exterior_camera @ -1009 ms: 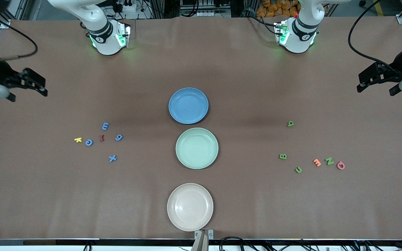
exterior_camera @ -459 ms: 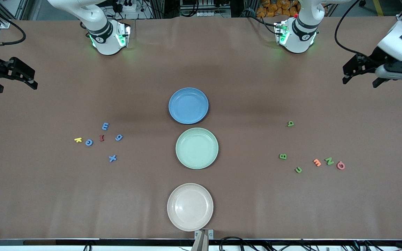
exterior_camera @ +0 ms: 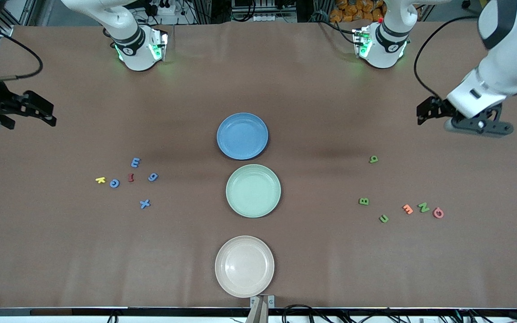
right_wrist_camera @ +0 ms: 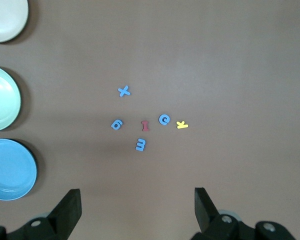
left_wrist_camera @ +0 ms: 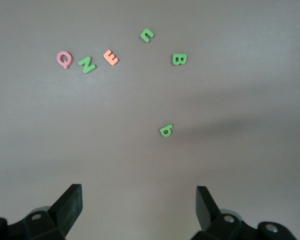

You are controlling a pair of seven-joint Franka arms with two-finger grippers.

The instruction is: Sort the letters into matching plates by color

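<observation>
A brown surface (exterior_camera: pixel 258 80) carries three round plates in a row down its middle: a blue plate (exterior_camera: pixel 242 135) nearest the robots' bases, a pale green plate (exterior_camera: pixel 253 190) next, and a cream plate (exterior_camera: pixel 244 266) nearest the front camera. All three are bare.

Toward the right arm's end lie six small foam letters close together but apart: a blue E (exterior_camera: pixel 135 162), a blue piece shaped like a 9 (exterior_camera: pixel 152 176), a dark red I (exterior_camera: pixel 130 177), a blue rounded letter, perhaps a C (exterior_camera: pixel 114 183), a yellow K (exterior_camera: pixel 100 180), and a blue X (exterior_camera: pixel 145 203).

Toward the left arm's end lie six more: a green piece like a lowercase b (exterior_camera: pixel 373 159) on its own, then a green B (exterior_camera: pixel 364 201), a green U (exterior_camera: pixel 383 218), an orange E (exterior_camera: pixel 407 208), a green N (exterior_camera: pixel 423 207) and a pink Q (exterior_camera: pixel 438 212).

The right gripper (exterior_camera: pixel 38 109) hangs over bare surface at its edge, jaws open and holding nothing. The left gripper (exterior_camera: pixel 460 119) hangs over bare surface near the lone green piece, jaws likewise wide and unladen. Nothing lies between the letters and the plates.
</observation>
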